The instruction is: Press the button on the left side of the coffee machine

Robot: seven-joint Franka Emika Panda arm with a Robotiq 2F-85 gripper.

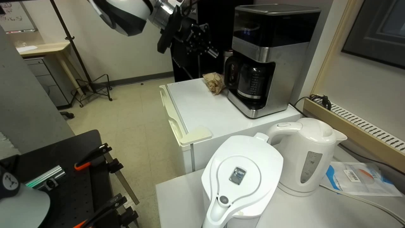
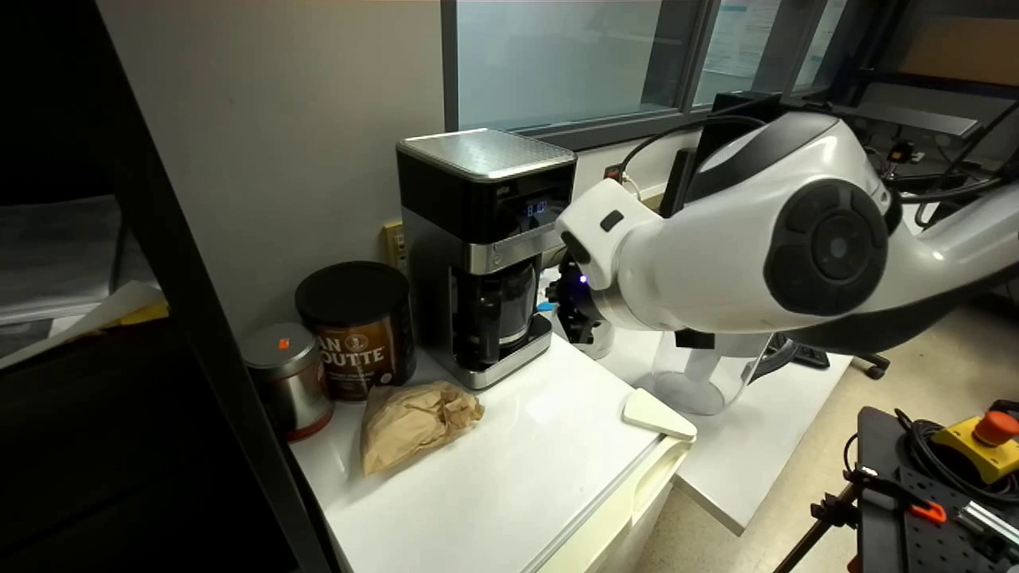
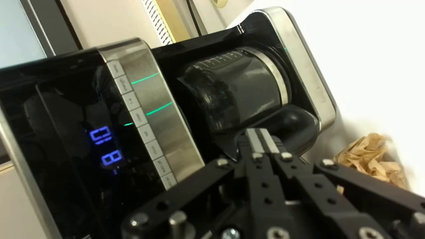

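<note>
Gripper closed on nothing — before the coffee machine.
Upright on the white worktop, the machine has its button row higher than where the gripper points — reaching it likely means rising.

We see brushed metal and glossy plastic on the drip coffee maker near the back edge of the smooth, shiny mini-fridge top; its carafe is reflective glass. A matt plastic hinge cover caps a front corner. We find the bag crumpled paper, the electric kettle glossy plastic, the gripper matt with metallic fingertips.
</note>
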